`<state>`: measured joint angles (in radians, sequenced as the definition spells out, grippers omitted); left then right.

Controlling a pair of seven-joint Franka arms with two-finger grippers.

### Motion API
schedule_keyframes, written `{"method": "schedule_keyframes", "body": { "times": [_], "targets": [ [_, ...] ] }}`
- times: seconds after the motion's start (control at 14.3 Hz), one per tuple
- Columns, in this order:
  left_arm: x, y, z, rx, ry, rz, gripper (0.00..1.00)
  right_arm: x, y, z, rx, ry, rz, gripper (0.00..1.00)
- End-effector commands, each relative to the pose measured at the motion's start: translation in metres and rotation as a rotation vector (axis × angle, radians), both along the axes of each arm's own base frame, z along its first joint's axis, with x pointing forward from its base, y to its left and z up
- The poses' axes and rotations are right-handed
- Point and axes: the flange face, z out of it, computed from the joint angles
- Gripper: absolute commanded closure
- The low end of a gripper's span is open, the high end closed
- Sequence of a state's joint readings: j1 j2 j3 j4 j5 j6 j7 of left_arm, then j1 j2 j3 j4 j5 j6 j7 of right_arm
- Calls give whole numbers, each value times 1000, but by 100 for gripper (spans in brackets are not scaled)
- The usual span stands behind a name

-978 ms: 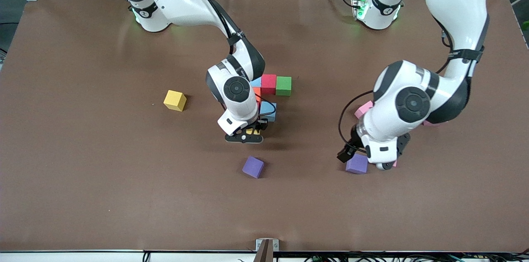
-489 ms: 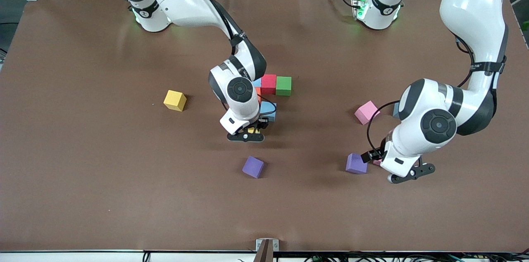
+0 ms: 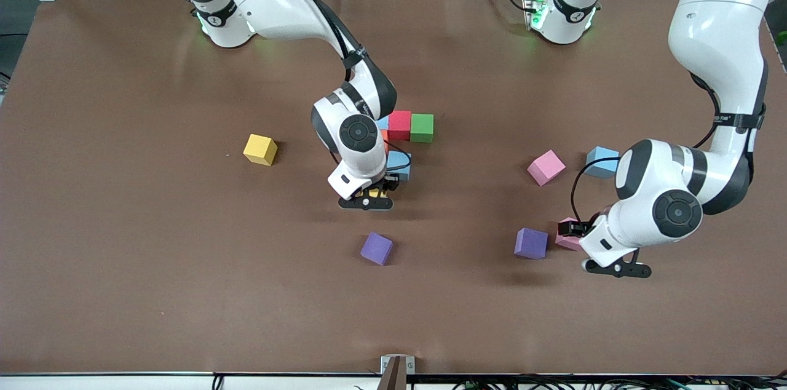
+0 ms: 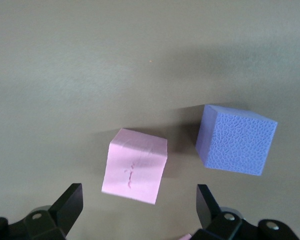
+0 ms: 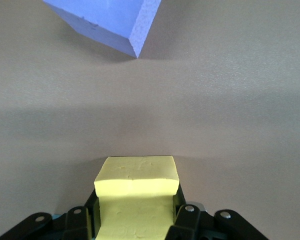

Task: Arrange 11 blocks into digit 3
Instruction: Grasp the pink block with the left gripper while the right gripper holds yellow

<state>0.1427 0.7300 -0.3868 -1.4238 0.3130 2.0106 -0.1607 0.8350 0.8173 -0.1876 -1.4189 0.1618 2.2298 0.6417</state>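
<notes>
The left gripper has swung off the purple foam cube — jaws wide, empty, over the pink foam cube; the right gripper is clamping a yellow foam cube beside the barely begun digit 3 — most cubes are lying loose.

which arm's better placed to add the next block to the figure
Right: its hand is shut on a yellow block beside the partly built figure. The left hand is open and empty over a pink block.

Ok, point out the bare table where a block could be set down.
Bare table stretches from the loose yellow block to the near edge, and between the two purple blocks. It is crowded around the red and green cluster, under the right gripper.
</notes>
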Motion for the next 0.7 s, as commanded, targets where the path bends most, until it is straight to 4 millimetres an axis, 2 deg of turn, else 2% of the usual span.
{"method": "schedule_keyframes", "body": {
  "times": [0.0,0.21,0.35,0.49,0.63],
  "targets": [
    [5,1,-28,6,-15,-82,0,-6,-2,-2,-28,-9,2,99],
    [5,4,-36,5,-7,-102,0,-9,1,-3,-29,-8,4,99],
    [5,17,-45,16,5,-106,0,-11,2,-4,-28,-8,-16,99],
    [4,17,-57,15,20,-108,0,-12,4,-3,-28,-7,-13,99],
    [3,16,-57,5,21,-97,1,-13,5,-3,-28,-7,-13,99]
  ]
}}
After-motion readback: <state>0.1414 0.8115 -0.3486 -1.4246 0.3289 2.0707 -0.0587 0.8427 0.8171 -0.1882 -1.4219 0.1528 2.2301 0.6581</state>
